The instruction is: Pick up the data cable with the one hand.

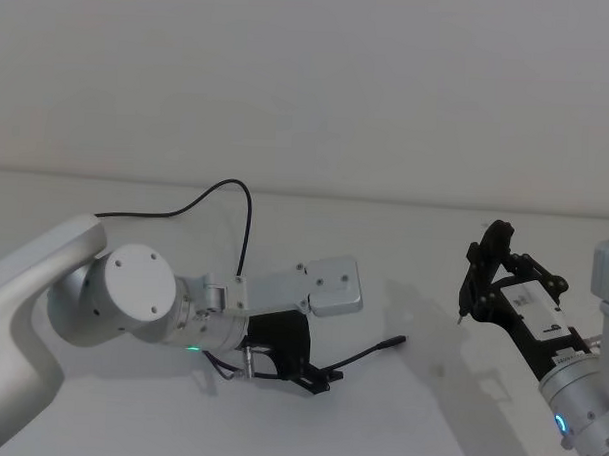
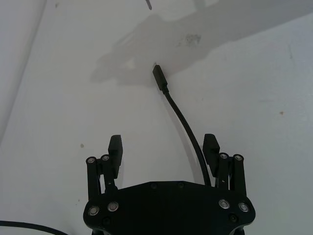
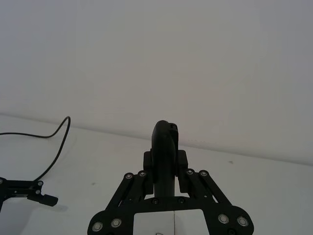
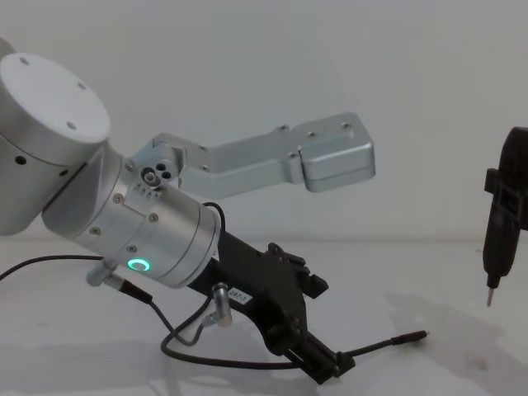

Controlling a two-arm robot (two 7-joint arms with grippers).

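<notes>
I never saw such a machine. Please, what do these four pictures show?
It is a robot with two arms. One picture looks down from its head, one forward from its chest, two from its wrists. A thin black data cable lies on the white table. The left hand is low, open, its fingers either side of the cable, not gripping it. The right hand, raised on the right, is shut on a black tool with a pin tip.

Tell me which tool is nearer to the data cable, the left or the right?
Left. The left tool is open and low, with the data cable running between its fingers. The right tool hangs raised, off to the right, apart from the cable.
</notes>
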